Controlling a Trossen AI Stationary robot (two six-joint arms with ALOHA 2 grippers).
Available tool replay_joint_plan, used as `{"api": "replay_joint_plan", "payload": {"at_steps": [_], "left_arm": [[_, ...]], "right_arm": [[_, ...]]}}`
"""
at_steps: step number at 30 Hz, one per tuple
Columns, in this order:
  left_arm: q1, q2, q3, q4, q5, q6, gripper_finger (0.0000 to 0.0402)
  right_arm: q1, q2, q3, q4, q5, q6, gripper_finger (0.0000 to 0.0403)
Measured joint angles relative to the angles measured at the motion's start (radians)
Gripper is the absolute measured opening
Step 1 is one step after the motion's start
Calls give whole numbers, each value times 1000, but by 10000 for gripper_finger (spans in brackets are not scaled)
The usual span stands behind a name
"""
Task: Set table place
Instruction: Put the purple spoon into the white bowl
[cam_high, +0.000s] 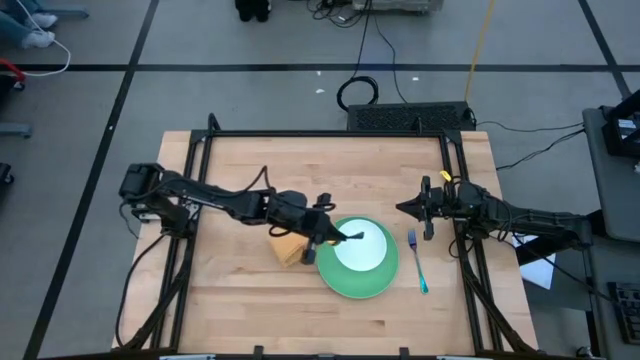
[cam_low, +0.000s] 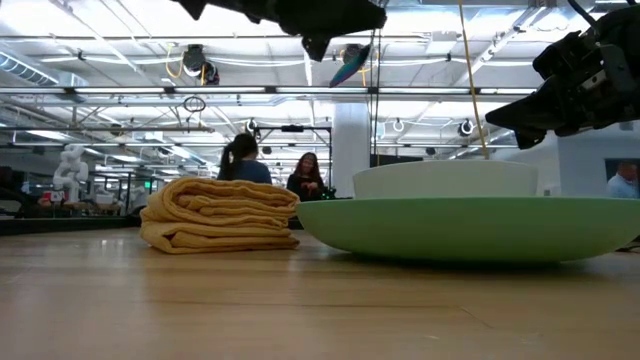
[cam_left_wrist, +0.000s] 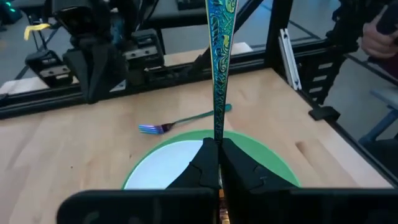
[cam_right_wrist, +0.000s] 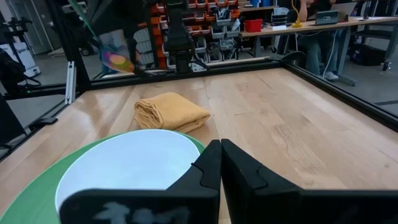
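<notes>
Light wood table (cam_high: 240, 290) inside a black frame, grey floor with dark tape lines and cables around it. Low view looks into a big lab hall: ceiling trusses, strip lights, two people (cam_low: 270, 168) far back.

Left gripper (cam_high: 330, 237) sits over the far-left rim of the green plate (cam_high: 358, 284), fingers pinched tight on the spoon (cam_left_wrist: 219, 68). Its patterned teal handle sticks up past the fingers in the left wrist view. Right wrist view shows the spoon's reddish bowl end (cam_right_wrist: 116, 60) in the air.

White bowl (cam_high: 360, 247) sits in the plate, right under and ahead of the left gripper. Folded orange napkin (cam_high: 288, 248) lies just beside that gripper, on the side away from the plate. Low view shows napkin and plate close but apart.

Right gripper (cam_high: 408, 208) is off the table surface past the plate's right side, fingers closed, empty. Fork (cam_high: 417, 260) lies on the wood just below it, beside the plate, tines toward the gripper.

High view shows the fork fully; low view hides it behind the plate.

No readable writing or labels.
</notes>
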Motion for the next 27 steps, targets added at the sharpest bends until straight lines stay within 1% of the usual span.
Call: {"api": "replay_joint_plan", "payload": {"at_steps": [5,15,20,23,25,27], "left_arm": [[0,35,60,-34,24,10,1],[2,41,73,-51,26,-6,1],[19,52,152,-152,29,-4,1],[34,64,203,-212,58,5,1],[45,84,246,-209,75,7,1],[58,109,286,-267,101,7,1]], "right_arm": [[0,3,0,0,0,0,0],[0,5,0,0,0,4,0],[0,5,0,0,0,4,0],[0,5,0,0,0,4,0],[0,5,0,1,0,4,0],[0,8,0,2,0,4,0]]}}
